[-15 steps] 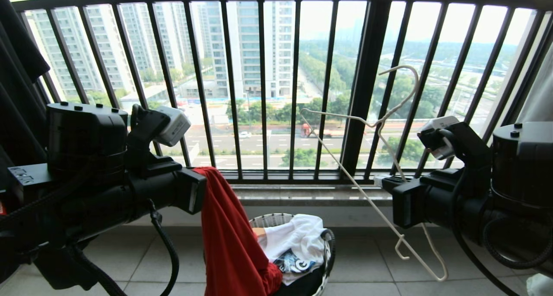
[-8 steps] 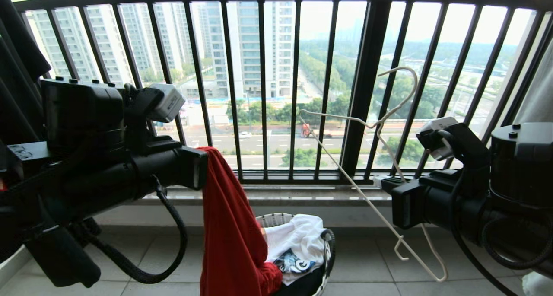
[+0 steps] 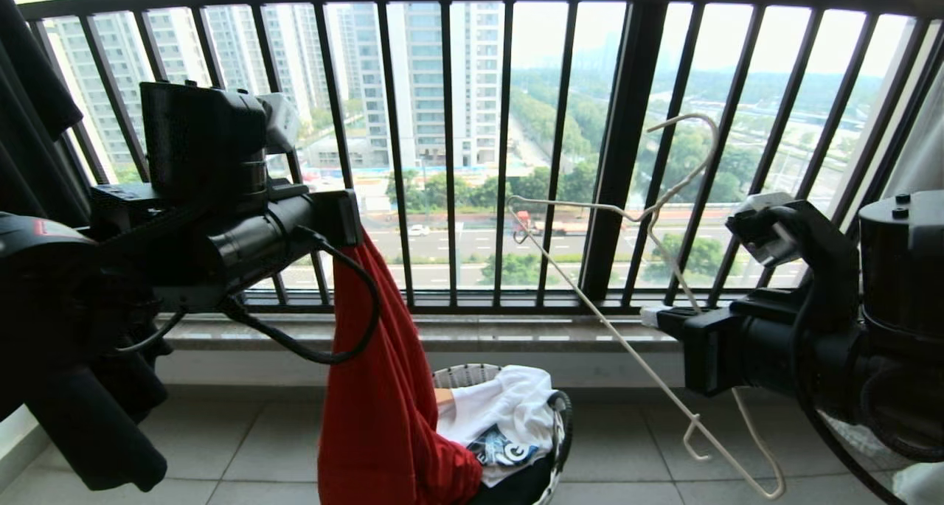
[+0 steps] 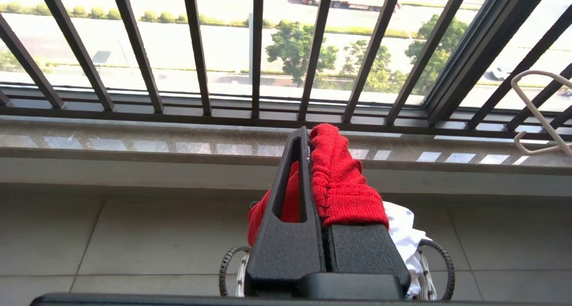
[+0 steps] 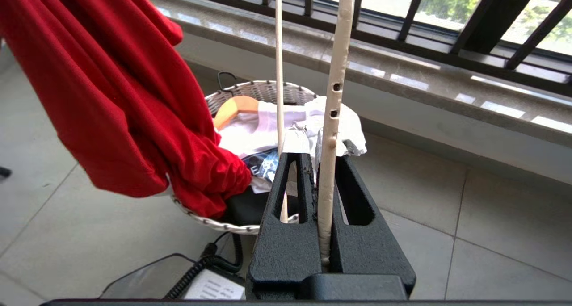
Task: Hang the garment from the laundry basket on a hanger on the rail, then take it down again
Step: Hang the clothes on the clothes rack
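Hidden: you see the red T-shirt's (image 3: 383, 387) print folded out of sight; its lower end lies in the basket (image 3: 472, 376).
Writing: none legible.
Left gripper (image 4: 313, 163): raised by the railing (image 3: 450, 151), clamped on the T-shirt.
Right gripper (image 5: 319, 163): level, clamped on the wire hanger (image 3: 649, 217), which tilts.
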Available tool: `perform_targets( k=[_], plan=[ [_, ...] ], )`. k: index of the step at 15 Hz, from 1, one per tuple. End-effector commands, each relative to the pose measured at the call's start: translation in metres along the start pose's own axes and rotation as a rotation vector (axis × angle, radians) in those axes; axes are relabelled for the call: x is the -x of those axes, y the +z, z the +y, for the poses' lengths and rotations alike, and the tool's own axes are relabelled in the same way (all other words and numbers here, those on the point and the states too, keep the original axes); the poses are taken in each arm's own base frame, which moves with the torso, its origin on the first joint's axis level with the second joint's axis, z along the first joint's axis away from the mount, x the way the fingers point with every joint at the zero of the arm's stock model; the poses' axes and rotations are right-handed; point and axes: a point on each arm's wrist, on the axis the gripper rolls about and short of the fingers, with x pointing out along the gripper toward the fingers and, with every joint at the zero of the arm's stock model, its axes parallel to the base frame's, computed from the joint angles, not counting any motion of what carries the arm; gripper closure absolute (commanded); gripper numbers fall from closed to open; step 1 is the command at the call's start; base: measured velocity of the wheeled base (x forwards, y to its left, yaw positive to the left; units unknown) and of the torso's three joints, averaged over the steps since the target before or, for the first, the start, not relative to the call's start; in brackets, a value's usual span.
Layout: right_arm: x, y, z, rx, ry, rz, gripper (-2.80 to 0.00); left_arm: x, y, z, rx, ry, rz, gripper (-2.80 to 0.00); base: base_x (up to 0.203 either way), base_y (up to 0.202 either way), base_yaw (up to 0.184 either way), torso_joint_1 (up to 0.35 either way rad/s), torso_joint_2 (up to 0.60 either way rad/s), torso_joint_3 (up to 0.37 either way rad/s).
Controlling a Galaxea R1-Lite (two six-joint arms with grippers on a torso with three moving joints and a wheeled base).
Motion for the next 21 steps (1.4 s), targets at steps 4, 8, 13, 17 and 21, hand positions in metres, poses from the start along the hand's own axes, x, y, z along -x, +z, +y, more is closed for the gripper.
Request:
perform_targets(
  k=[4,8,13,17,21],
  plan=[
    [0.041,0.007,0.005,-0.056,0.251,0.133,0.00,-0.024,-0.003,-0.007,0.004,0.140,-0.018,0.00,0.000,0.000,0.000,0.000,0.00,0.000],
    [0.050,-0.004,0.027,0.009,0.373,0.218,0.00,-0.026,-0.004,-0.008,0.018,0.140,-0.020,0.00,0.000,0.000,0.000,0.000,0.00,0.000],
    [0.055,-0.006,0.051,0.048,0.486,0.244,0.00,-0.013,0.001,-0.020,0.086,0.083,-0.040,0.00,0.000,0.000,0.000,0.000,0.00,0.000],
    [0.037,-0.003,0.065,0.060,0.530,0.280,0.00,-0.006,0.012,-0.018,0.115,0.082,-0.076,0.00,0.000,0.000,0.000,0.000,0.00,0.000],
    [0.015,-0.013,0.078,0.067,0.533,0.333,0.00,0.020,0.038,-0.012,0.192,0.054,-0.161,0.00,0.000,0.000,0.000,0.000,0.00,0.000]
  ],
)
